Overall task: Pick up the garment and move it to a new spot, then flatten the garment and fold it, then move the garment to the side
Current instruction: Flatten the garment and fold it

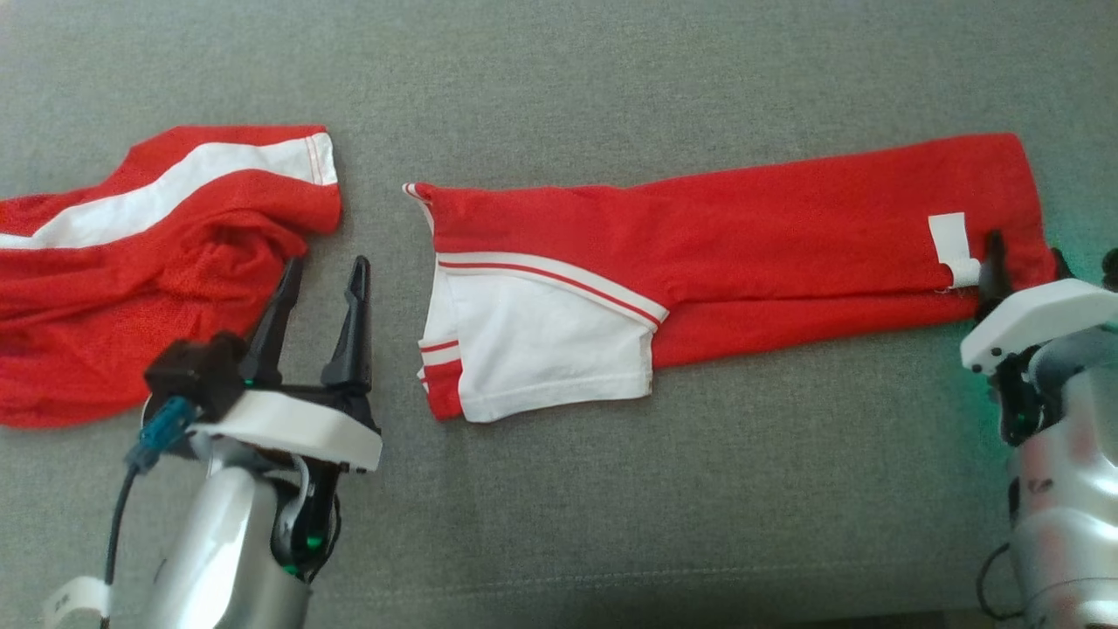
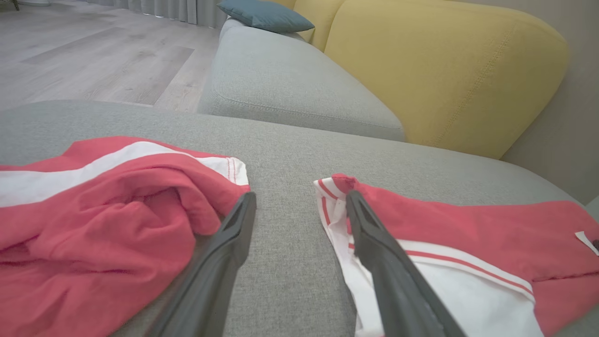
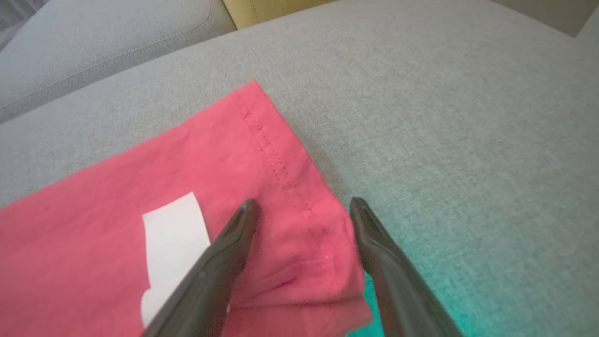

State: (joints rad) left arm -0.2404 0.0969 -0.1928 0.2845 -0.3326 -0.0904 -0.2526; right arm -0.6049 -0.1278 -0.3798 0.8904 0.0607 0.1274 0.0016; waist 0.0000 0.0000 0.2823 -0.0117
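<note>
While the folded garment (image 1: pixel 786 227) lies stretched out flat, both grippers gape empty, the right gripper (image 3: pixel 303 202) straddling its hem corner and the left gripper (image 1: pixel 327 266) just beside its white end, with crumpled red cloth (image 1: pixel 131 297) opposite, likely readying a grip on the hem with the right gripper alone.

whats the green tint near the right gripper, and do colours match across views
Head view: green glow on the grey cushion beside the right gripper; the long garment looks deep red. Right wrist view: a teal cast tints the cushion by the open jaws. Left wrist view: the red washes out to pink.
</note>
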